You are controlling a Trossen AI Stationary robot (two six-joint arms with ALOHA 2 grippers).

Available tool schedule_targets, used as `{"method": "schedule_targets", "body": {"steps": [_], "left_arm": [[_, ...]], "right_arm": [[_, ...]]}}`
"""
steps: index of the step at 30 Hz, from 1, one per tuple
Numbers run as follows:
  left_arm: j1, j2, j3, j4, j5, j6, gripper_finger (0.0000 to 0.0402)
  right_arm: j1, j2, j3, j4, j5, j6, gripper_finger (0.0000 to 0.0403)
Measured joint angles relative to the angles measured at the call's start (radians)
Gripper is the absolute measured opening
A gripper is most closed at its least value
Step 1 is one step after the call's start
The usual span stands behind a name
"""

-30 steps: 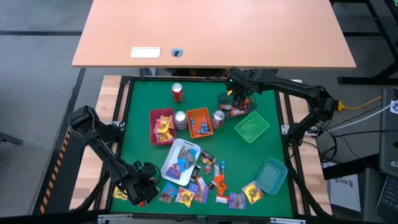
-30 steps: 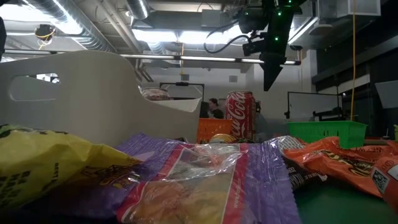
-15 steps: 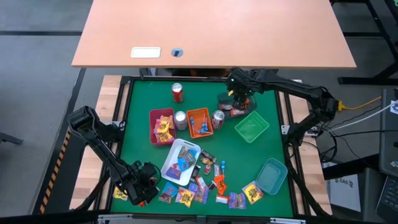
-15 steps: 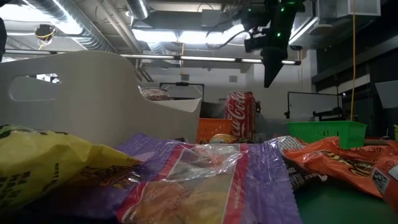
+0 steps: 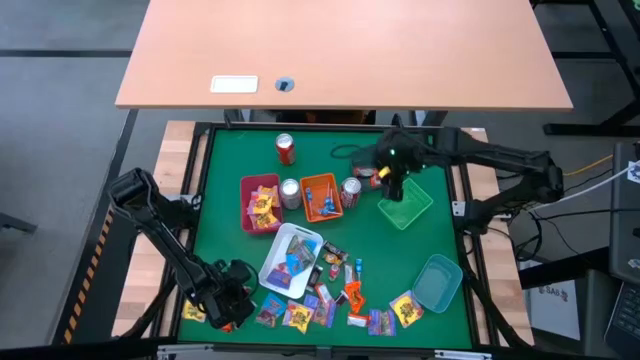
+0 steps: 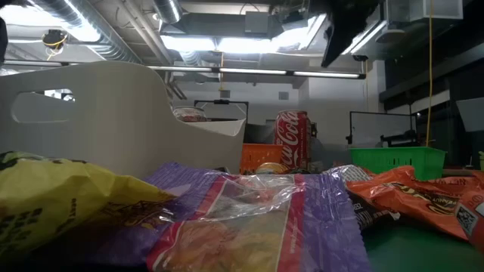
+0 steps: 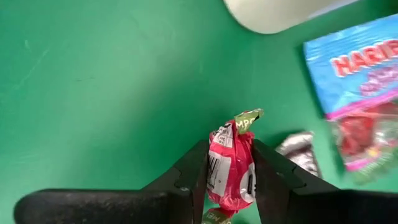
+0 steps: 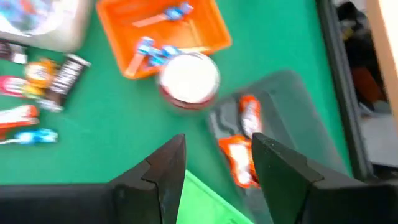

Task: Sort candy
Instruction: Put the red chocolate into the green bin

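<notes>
My left gripper (image 5: 228, 312) is low at the table's near left corner, shut on a pink-red wrapped candy (image 7: 230, 155). More candy (image 5: 330, 298) lies loose along the near edge, and a blue Haribo bag (image 7: 364, 93) is close by. My right gripper (image 5: 392, 187) hangs open and empty, high over the far corner of the green tray (image 5: 408, 205). Its wrist view looks down on a dark grey tray (image 8: 280, 106) holding orange-red candies (image 8: 239, 152). In the low view only the gripper's dark underside (image 6: 344, 34) shows at the top. My left gripper pinches the pink-red candy by its two sides (image 7: 217, 177) between its two fingers. The fingers come from above, pointing steeply down at the green mat. The wrapper's crimped end (image 7: 247, 118) sticks out beyond the fingertips. Whether the candy is lifted off the mat, I cannot tell.
A white tray (image 5: 290, 262), a red tray (image 5: 258, 205), an orange tray (image 5: 320, 197) and a teal tray (image 5: 437, 283) stand on the green mat. Three soda cans (image 5: 285, 149), (image 5: 290, 192), (image 5: 351, 189) stand among them.
My right gripper has risen and swung from over the dark grey tray at the far side toward the table's near side, and now hangs over the green tray.
</notes>
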Motion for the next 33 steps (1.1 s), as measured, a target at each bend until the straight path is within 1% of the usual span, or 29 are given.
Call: {"method": "schedule_targets", "body": {"steps": [4,11,13,15,19,22,24,28,33], "left_arm": [[0.000,-0.038,0.000,0.001,-0.003,0.000,0.0091],[0.000,-0.128,0.000,0.040,-0.027,0.001,0.0091],[0.002,-0.151,0.000,0.070,-0.067,0.007,0.0091],[0.004,-0.170,0.000,0.110,-0.136,0.029,0.0091],[0.018,-0.189,0.000,0.211,-0.309,0.112,0.0091],[0.040,-0.189,0.000,0.293,-0.386,0.203,0.0091],[0.060,-0.189,0.001,0.340,-0.395,0.262,0.0091],[0.101,-0.189,0.001,0.411,-0.403,0.346,0.0091],[0.154,-0.189,0.001,0.462,-0.403,0.411,0.0091]], "right_arm": [[0.125,0.004,0.000,0.053,0.000,0.092,0.0183],[0.311,0.052,0.000,0.249,-0.002,0.149,0.0183],[0.352,0.072,0.000,0.314,-0.001,0.149,0.0183],[0.386,0.098,0.000,0.386,-0.001,0.149,0.0183],[0.428,0.148,0.000,0.527,-0.002,0.182,0.0183],[0.436,0.192,0.000,0.624,-0.004,0.254,0.0183],[0.435,0.220,0.000,0.677,-0.018,0.297,0.0183],[0.432,0.275,0.000,0.768,-0.100,0.353,0.0183],[0.434,0.342,0.000,0.875,-0.210,0.358,0.0183]]}}
